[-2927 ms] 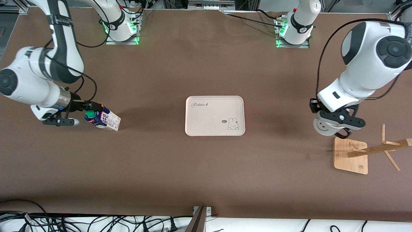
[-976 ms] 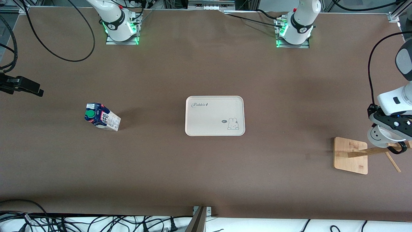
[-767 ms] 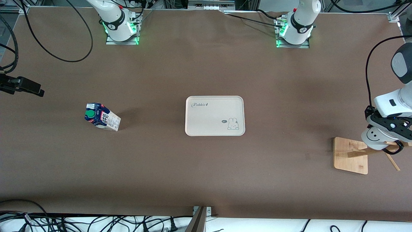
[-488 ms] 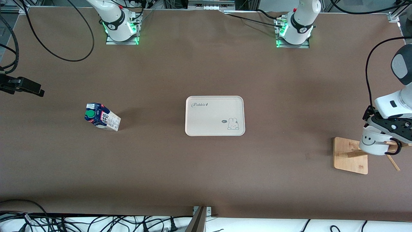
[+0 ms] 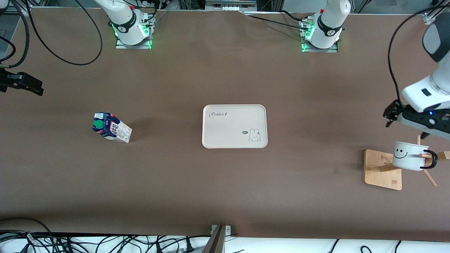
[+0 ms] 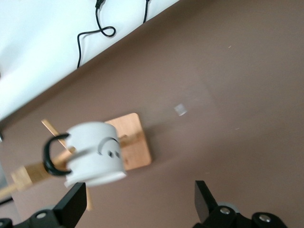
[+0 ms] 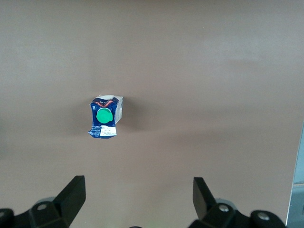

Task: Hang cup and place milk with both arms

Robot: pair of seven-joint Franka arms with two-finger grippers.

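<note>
The white cup (image 5: 409, 160) with its smiley face hangs by its black handle on a peg of the wooden rack (image 5: 382, 170) at the left arm's end of the table. My left gripper (image 5: 407, 123) is open just above the cup (image 6: 92, 154) and holds nothing; in the left wrist view, the left gripper (image 6: 140, 204) shows bare table between its fingers. The milk (image 5: 111, 127) stands upright on the table toward the right arm's end. My right gripper (image 5: 24, 86) is open, high over that end; in its wrist view, the right gripper (image 7: 137, 199) is apart from the milk (image 7: 103, 117).
A cream tray (image 5: 228, 130) with a rabbit print lies in the middle of the table. The rack's wooden base (image 6: 135, 140) sits near the table's edge, with white floor and cables past it. Both arm bases stand along the robots' side.
My left gripper opened, let go of the cup and rose away; the cup now hangs on the peg on its own. The right gripper rose high, still open.
</note>
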